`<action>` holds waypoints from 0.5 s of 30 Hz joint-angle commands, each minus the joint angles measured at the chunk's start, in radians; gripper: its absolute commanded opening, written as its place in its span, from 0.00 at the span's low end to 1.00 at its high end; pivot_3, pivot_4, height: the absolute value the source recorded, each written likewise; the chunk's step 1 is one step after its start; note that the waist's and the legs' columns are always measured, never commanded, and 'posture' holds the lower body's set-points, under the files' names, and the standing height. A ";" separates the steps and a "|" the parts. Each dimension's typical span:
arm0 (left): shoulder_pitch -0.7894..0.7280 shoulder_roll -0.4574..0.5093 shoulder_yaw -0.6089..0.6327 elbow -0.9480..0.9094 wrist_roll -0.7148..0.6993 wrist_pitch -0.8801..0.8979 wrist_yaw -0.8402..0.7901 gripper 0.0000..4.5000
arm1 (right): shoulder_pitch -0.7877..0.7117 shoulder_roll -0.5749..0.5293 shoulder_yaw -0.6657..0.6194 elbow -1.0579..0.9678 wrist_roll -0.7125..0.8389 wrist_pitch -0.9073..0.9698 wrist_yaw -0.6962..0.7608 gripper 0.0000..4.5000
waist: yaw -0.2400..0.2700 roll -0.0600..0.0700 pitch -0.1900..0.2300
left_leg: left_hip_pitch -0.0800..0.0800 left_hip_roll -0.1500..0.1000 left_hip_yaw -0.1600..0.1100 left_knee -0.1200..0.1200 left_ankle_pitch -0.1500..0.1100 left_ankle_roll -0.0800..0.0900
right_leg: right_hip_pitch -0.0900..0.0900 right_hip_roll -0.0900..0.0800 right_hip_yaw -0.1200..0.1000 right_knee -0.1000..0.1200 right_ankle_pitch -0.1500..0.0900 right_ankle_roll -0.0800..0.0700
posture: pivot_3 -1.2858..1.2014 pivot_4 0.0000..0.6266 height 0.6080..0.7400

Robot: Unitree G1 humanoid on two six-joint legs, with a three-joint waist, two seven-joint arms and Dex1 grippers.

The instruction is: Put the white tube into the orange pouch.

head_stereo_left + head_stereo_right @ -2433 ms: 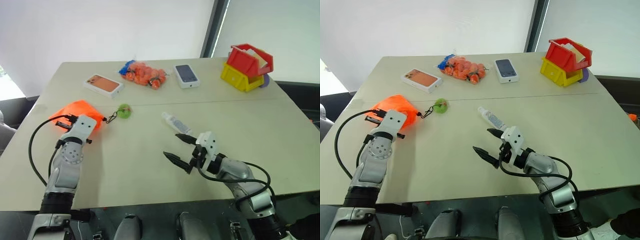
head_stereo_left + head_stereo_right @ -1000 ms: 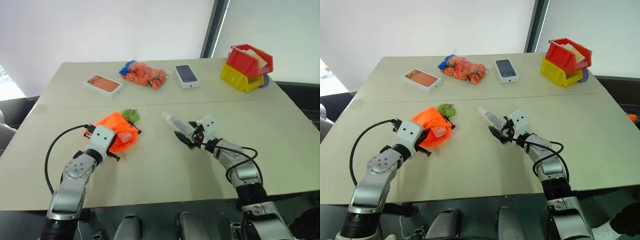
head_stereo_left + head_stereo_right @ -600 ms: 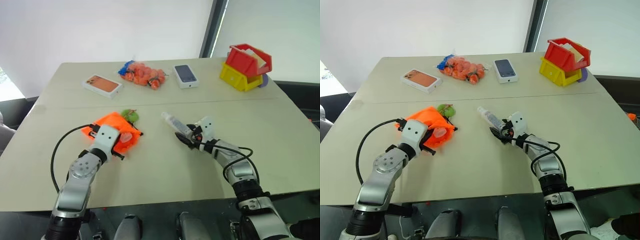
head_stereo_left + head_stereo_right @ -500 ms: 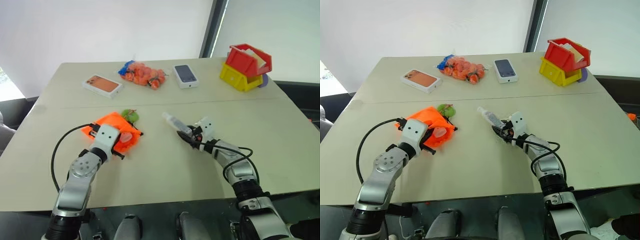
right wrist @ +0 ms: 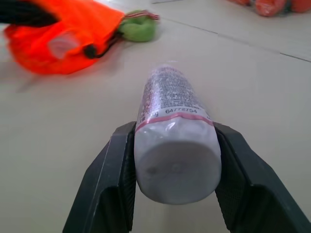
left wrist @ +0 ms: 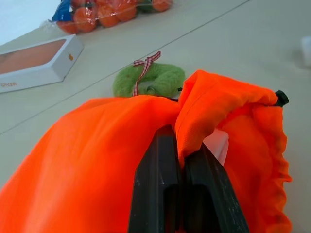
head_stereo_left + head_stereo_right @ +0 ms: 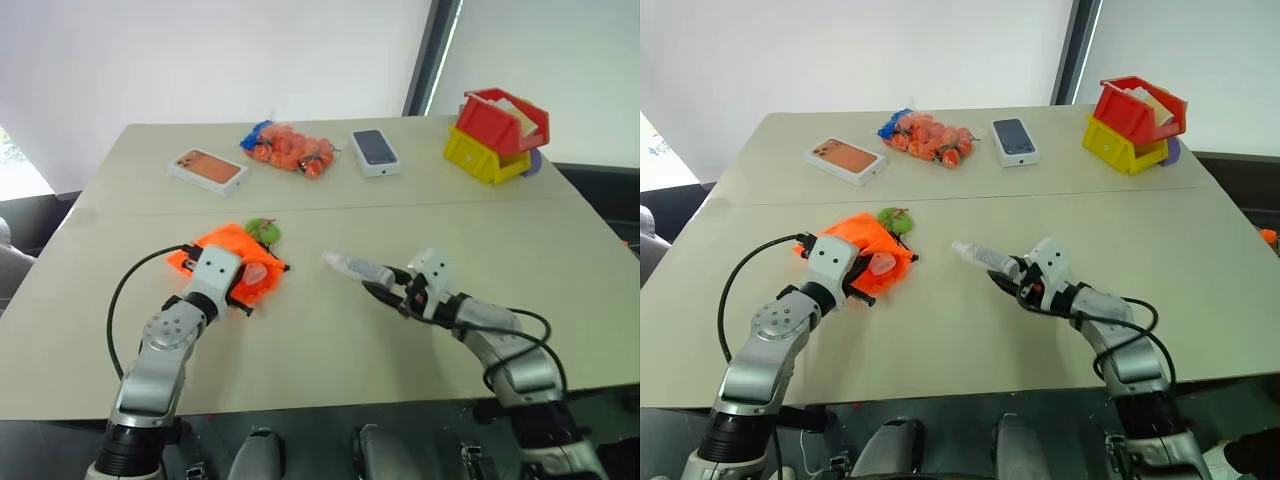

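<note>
The orange pouch lies on the table's left half, its green ring charm just behind it. My left gripper is shut on the pouch's rim; in the left wrist view the black fingers pinch a fold of orange fabric. Right of the pouch, my right gripper is shut on the white tube. In the right wrist view the tube sits between both fingers, its far end aimed at the pouch.
Along the far edge stand a white box with an orange phone picture, a mesh bag of small orange items and a white box with a dark phone picture. Stacked red and yellow bins sit at the far right corner.
My right gripper has closed on the white tube and drawn it back toward me, off its earlier spot. The left gripper still holds the pouch in place.
</note>
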 commanded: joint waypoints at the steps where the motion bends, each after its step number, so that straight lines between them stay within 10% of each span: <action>1: -0.013 0.003 0.019 -0.029 -0.026 0.000 -0.002 0.00 | 0.037 -0.025 0.010 -0.170 0.056 0.074 0.012 0.47 | -0.004 0.000 0.000 | 0.000 0.000 0.000 0.000 0.000 0.000 | 0.000 0.000 0.000 0.000 0.000 0.000 | 0.52 0.24 1.00; 15: -0.011 0.042 0.024 -0.021 -0.045 0.004 -0.013 0.00 | 0.067 -0.011 0.037 -0.144 -0.022 0.046 -0.057 0.25 | 0.002 0.000 0.000 | -0.001 0.000 0.000 0.001 0.000 0.000 | -0.001 0.000 0.000 -0.001 0.001 -0.002 | 0.52 0.24 1.00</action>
